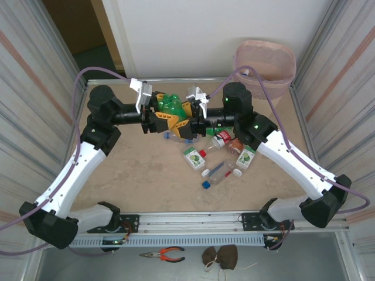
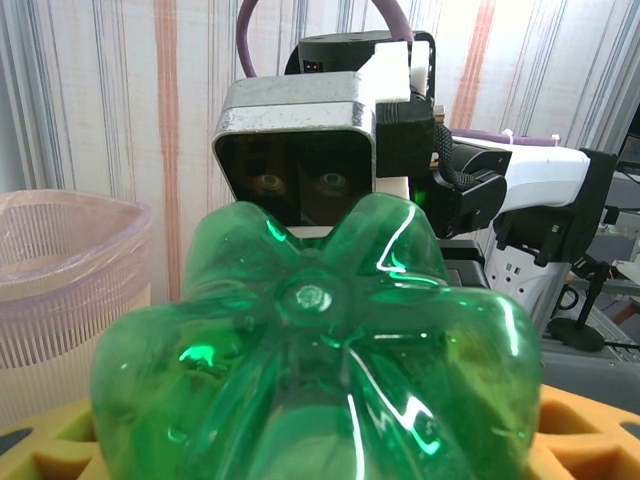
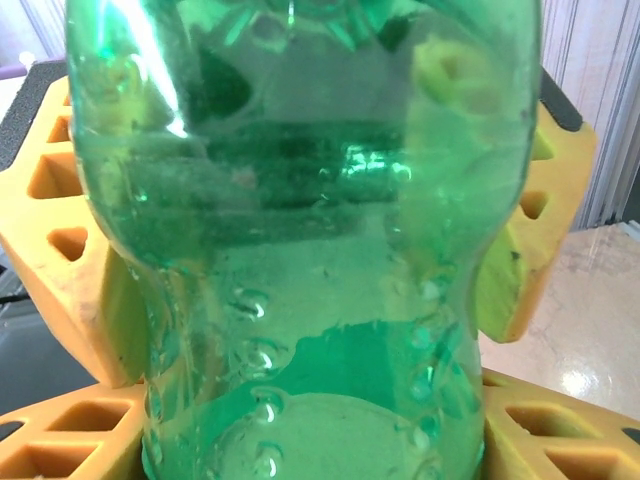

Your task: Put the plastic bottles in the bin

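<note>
A green bottle (image 1: 170,105) is held off the table (image 1: 135,175) over its far middle, between the two grippers. The left gripper (image 1: 164,116) is opening around it, with the yellow fingers (image 2: 40,455) at its flanks near the base. The right gripper (image 1: 187,112) is closed on the same bottle from the other side, and its pads (image 3: 70,440) are seen tight against the body. The bin (image 1: 265,61) stands in the far right corner of the table, well apart from the bottle. The other bottles (image 1: 220,158) are scattered on the table, nearer the right arm
</note>
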Tool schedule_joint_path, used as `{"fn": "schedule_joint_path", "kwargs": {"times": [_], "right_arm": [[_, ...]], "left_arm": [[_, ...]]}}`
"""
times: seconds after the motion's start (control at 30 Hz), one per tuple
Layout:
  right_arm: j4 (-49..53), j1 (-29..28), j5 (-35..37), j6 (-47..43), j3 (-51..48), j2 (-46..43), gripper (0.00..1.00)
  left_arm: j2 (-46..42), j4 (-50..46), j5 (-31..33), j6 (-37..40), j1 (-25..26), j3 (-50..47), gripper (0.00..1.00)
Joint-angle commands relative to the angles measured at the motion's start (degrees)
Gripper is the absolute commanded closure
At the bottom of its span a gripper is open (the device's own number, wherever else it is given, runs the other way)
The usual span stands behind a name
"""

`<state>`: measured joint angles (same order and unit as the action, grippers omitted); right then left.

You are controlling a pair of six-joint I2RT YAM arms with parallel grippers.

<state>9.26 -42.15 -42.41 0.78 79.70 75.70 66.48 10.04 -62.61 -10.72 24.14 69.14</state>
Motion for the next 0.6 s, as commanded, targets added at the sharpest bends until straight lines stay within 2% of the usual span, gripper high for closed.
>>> {"fn": "schedule_joint_path", "kwargs": {"times": [0.0, 0.17, 0.3, 0.57], "right_arm": [[0.5, -0.6, 1.6, -1.2, 1.9, -1.4, 0.46], [1.2, 0.1, 3.7, -1.2, 2.0, -2.1, 0.47], [1.9, 1.8, 4.9, -0.7, 2.1, -2.6, 0.48], [4.5, 9.5, 7.7, 3.1, 3.2, -3.4, 0.49]], "left_arm": [[-1.4, 0.2, 0.6, 0.8, 0.3, 1.7, 0.36], [-3.9, -0.3, 3.8, 2.1, 0.3, 0.2, 0.28], [-5.9, -1.2, 6.4, 3.4, 0.3, -1.2, 0.26], [-8.3, -3.3, 10.5, 3.8, 0.2, -3.3, 0.25]]}}
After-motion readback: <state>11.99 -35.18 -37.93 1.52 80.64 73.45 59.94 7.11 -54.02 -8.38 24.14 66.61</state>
